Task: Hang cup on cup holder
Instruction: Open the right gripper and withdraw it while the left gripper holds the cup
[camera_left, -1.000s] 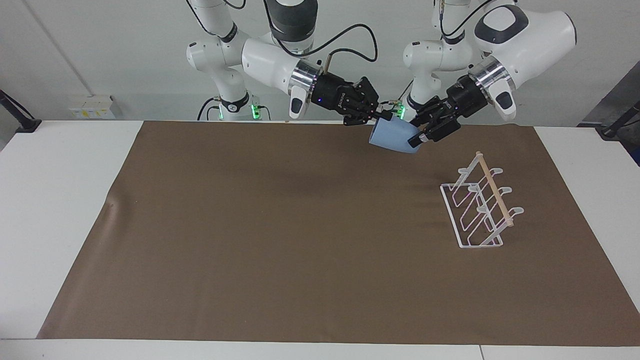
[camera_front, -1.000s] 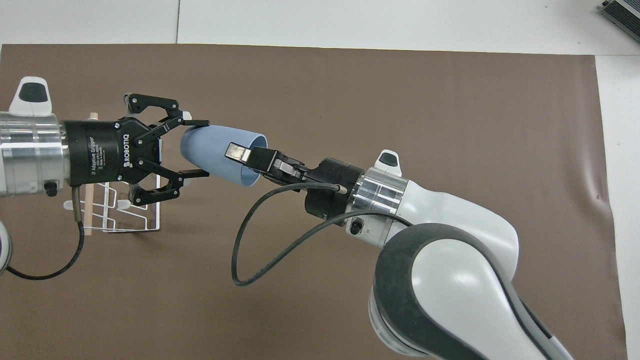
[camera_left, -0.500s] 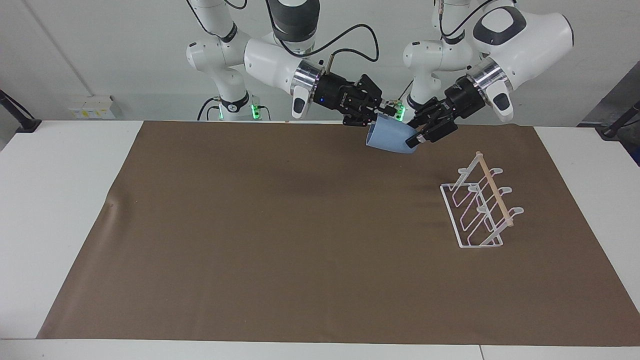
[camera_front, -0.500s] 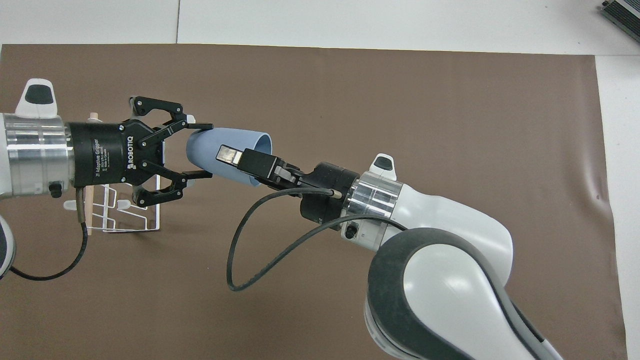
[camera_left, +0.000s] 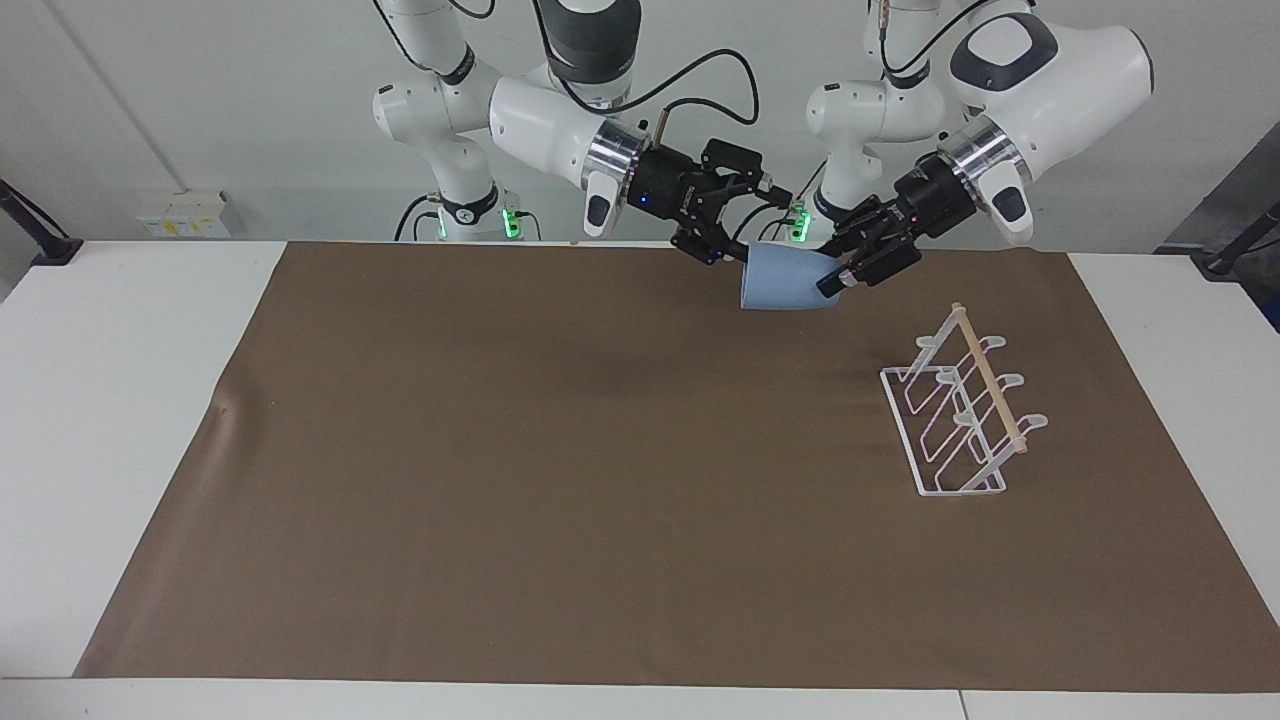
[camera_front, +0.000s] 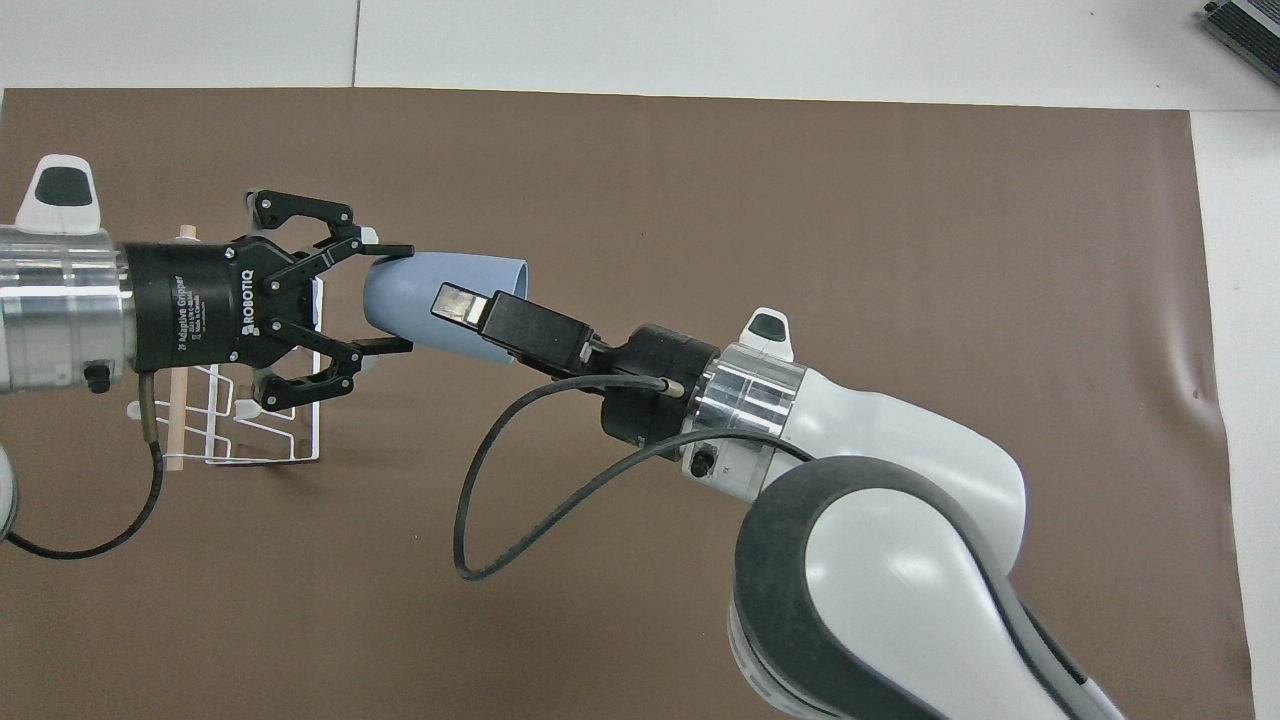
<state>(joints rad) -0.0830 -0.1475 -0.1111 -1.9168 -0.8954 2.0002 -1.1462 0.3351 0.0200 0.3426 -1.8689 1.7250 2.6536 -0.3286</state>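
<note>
Right gripper (camera_left: 762, 222): a second ago its fingers were pinched on the rim at the open mouth of the cup (camera_left: 785, 284); now they stand spread wide in the facing view, one above the cup and one at its mouth, no longer clamping it. Left gripper (camera_front: 392, 296), which a second ago was drawing in around the cup's closed base, is now closed on that base and carries the cup alone. Cup has swung a little, its open mouth turned further down toward the brown mat (camera_left: 560, 480).
</note>
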